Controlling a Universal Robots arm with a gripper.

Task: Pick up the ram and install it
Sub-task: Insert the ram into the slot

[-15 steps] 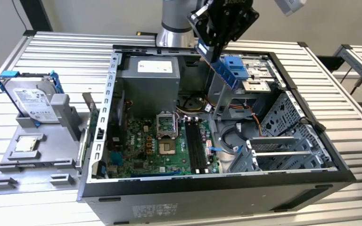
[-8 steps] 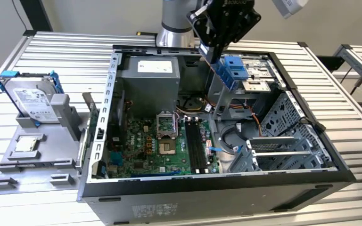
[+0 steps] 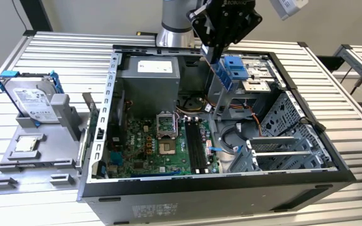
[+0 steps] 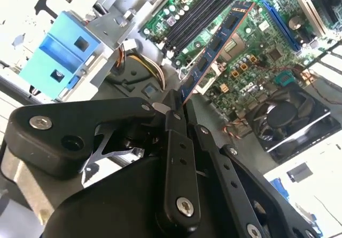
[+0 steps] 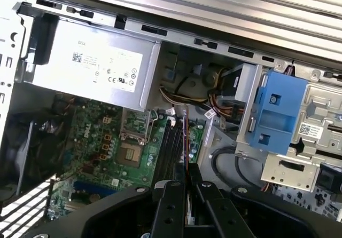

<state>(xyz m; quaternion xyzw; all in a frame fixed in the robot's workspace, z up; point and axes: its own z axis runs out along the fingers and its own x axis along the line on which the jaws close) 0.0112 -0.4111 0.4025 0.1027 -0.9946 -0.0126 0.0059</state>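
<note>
The gripper's [image 4: 177, 105] fingers [image 4: 174, 158] are closed down to a narrow gap, pinching one end of the ram [image 4: 216, 43]. The board juts out from the tips, edge toward the motherboard [image 4: 251, 62].

The pickup appears done. The install is not: the ram hangs in the air above the open case [image 3: 218, 181] and is not seated in any of the slots [image 4: 200, 14], which lie below and look unfilled.

Room looks tight. In the exterior view the gripper stands just beside the drive cage [image 3: 250, 89] and its blue bracket [image 3: 233, 66]. The power supply [image 5: 91, 62] borders the far side, and cables [image 5: 187, 91] are bunched near the slots' upper ends. The lane straight down to the slots looks open, as far as can be judged.
</note>
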